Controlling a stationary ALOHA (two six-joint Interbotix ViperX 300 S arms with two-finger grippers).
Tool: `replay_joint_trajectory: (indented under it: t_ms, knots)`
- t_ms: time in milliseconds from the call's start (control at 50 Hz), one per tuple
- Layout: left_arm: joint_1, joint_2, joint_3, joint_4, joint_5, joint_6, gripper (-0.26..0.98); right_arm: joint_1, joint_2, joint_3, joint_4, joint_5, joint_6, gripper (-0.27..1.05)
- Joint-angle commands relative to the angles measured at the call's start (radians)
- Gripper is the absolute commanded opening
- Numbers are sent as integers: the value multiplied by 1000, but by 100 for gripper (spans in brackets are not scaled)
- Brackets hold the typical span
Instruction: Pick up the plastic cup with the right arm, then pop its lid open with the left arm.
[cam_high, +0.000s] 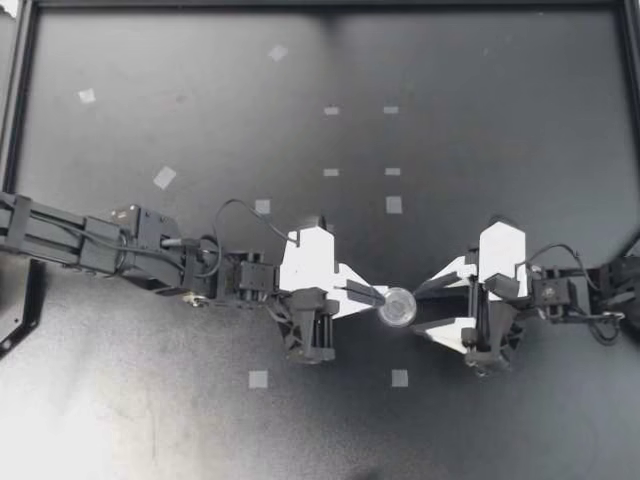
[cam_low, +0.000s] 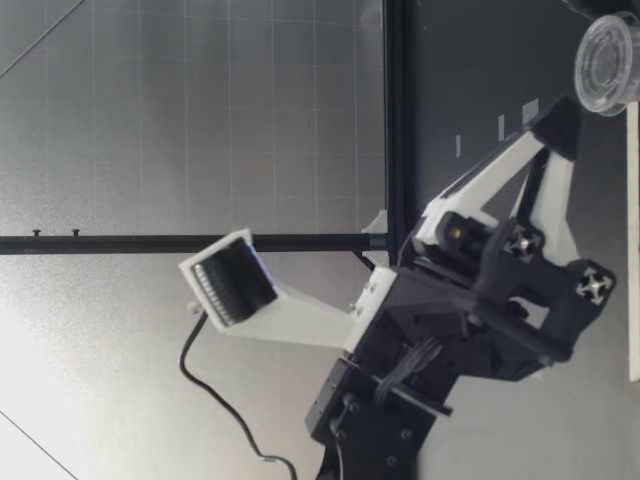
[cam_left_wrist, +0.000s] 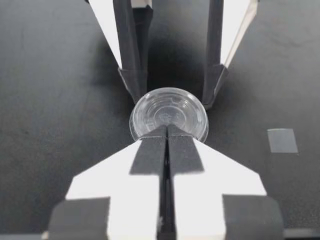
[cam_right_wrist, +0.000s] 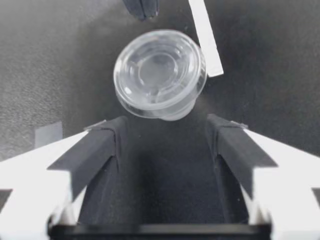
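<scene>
Now, from the top view, my left end effector (cam_high: 376, 297) is shut on nothing beside a small clear cup (cam_high: 398, 309). Its two fingers are pressing tight together at the cup's thin edge. The cup is sitting a little toward 4 o'clock from the middle of the dark worktop (cam_high: 200, 420). My right end effector (cam_high: 420, 308) is waiting at the cup's 3 o'clock side with its fingers spread wide and holding nothing. A small square of tape (cam_high: 399, 378) is lying at 6 o'clock from the cup, well apart from it.

Looking across the worktop from the low view, my left end effector (cam_low: 562, 125) is meeting the cup (cam_low: 607, 60) with its fingertips closed to a point. The cup is tipping so that its round face is looking at this camera.

From the left wrist view, my left end effector (cam_left_wrist: 167, 131) is holding its shut tips over the near edge of the cup (cam_left_wrist: 167, 112). The cup is looking see-through, round and shiny, with rings in its bottom. The open fingers (cam_left_wrist: 131, 65) of my right end effector (cam_left_wrist: 173, 96) are standing just beyond the cup, one on each side.

From the right wrist view, my right end effector (cam_right_wrist: 164, 124) is gaping open. The cup (cam_right_wrist: 159, 72) is looking tilted just ahead of its fingertips, not between them.

So my left side is holding nothing, and my right side is not yet gripping the cup.
</scene>
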Motion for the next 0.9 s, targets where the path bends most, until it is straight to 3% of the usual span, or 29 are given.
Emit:
replay_joint_trajectory:
  t_ms: [0, 880]
  knots:
    - [2, -12, -23, 2, -12, 2, -8, 8, 0, -18, -2, -11, -2, 64]
    - [2, 35, -34, 2, -12, 2, -8, 6, 41, -60, -2, -12, -5, 64]
